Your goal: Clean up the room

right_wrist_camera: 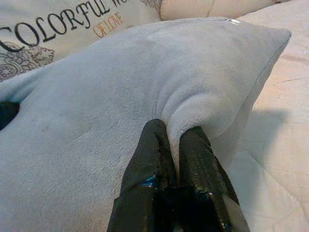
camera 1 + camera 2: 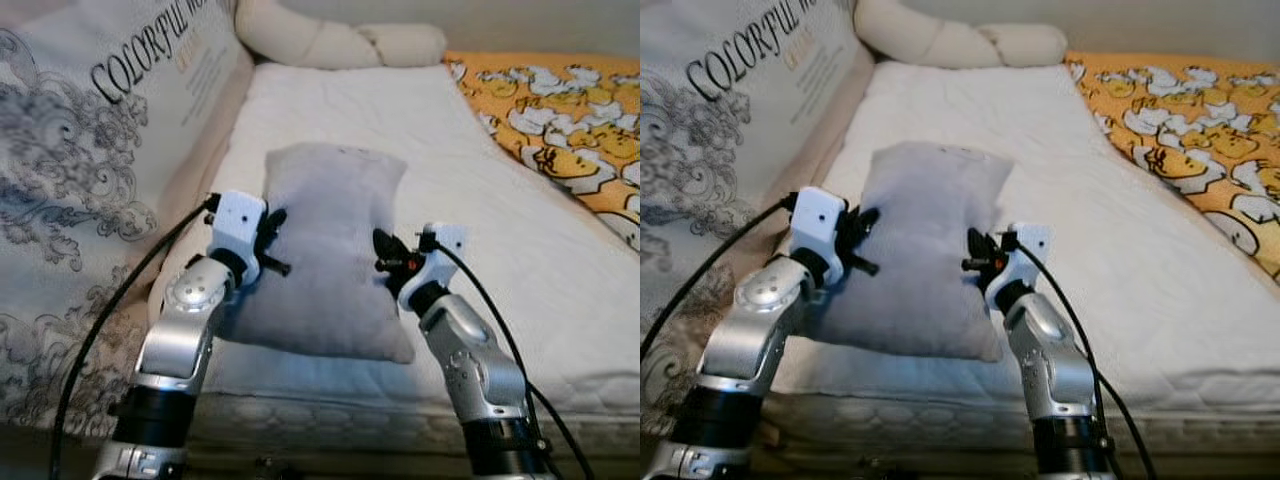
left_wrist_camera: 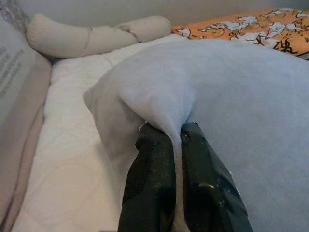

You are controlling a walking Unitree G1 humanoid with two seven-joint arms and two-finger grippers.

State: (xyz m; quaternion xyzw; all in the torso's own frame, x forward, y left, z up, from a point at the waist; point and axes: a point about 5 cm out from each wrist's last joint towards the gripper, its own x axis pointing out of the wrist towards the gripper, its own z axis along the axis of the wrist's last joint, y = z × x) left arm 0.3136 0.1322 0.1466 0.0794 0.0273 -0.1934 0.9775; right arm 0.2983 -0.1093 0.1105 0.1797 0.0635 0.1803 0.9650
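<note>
While the grey pillow (image 2: pixel 325 250) was held above the white mattress (image 2: pixel 500 230), the left gripper (image 3: pixel 176 140) pinched its 9 o'clock edge and the right gripper (image 1: pixel 175 137) its 3 o'clock edge, both clamped tight on fabric.

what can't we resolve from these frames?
- Underside of the grey pillow: hidden by the pillow itself, head views.
- Printed cushion: its lettering cut off by the top edge.
- Yellow patterned blanket: runs off the right edge.
- Left hand and right hand: pinched fabric covers the fingertips, wrist views.
</note>
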